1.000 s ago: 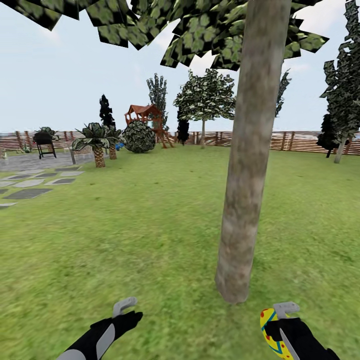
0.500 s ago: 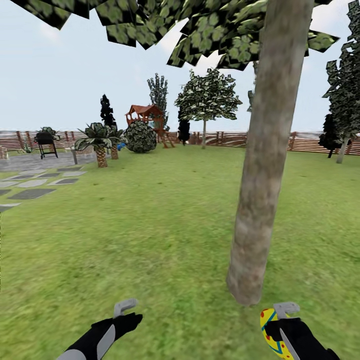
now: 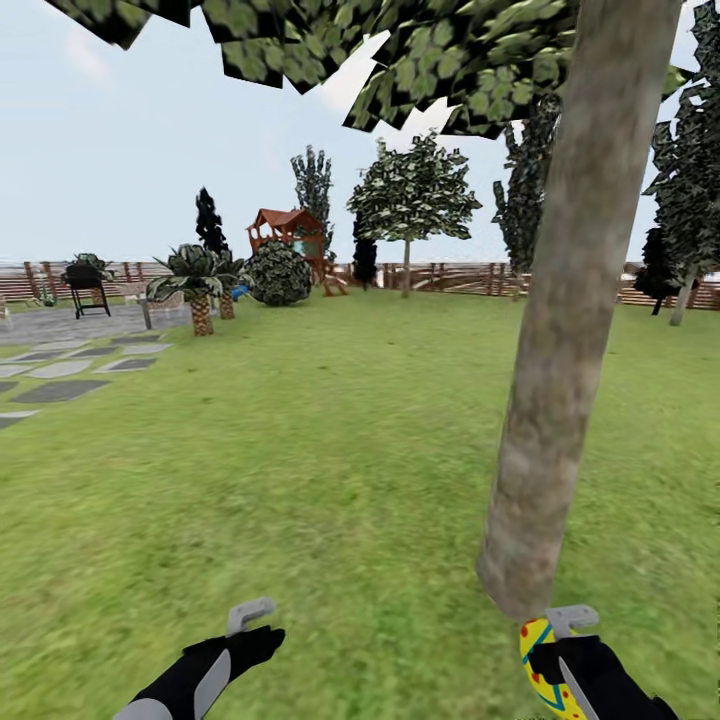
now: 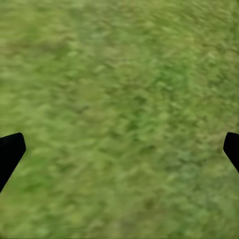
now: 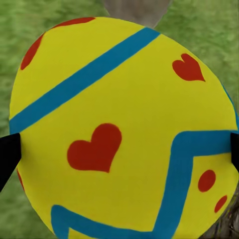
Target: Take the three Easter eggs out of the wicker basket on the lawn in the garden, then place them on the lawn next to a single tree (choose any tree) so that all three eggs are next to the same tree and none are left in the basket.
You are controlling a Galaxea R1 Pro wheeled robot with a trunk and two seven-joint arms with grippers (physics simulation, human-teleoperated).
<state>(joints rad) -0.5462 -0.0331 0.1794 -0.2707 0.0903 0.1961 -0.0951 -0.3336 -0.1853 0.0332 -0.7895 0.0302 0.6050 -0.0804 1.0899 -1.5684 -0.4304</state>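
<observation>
Across the fenced garden, the wide mottled green lawn [image 3: 300, 450] is stretching back to a brown horizontal-slat wooden fence [image 3: 450, 277]. Grey stone paving slabs [image 3: 60, 365] are lying at far left. The tall tree with a thick mottled grey-brown trunk [image 3: 570, 330] is rising at right, its base meeting the grass just beyond the right tool [image 3: 560, 650]. That black right tool is clenching a yellow Easter egg with red hearts and blue zigzag bands [image 5: 122, 134]. The left tool [image 3: 245, 625] is hanging released over bare grass, its fingertips [image 4: 10, 152] spread wide.
</observation>
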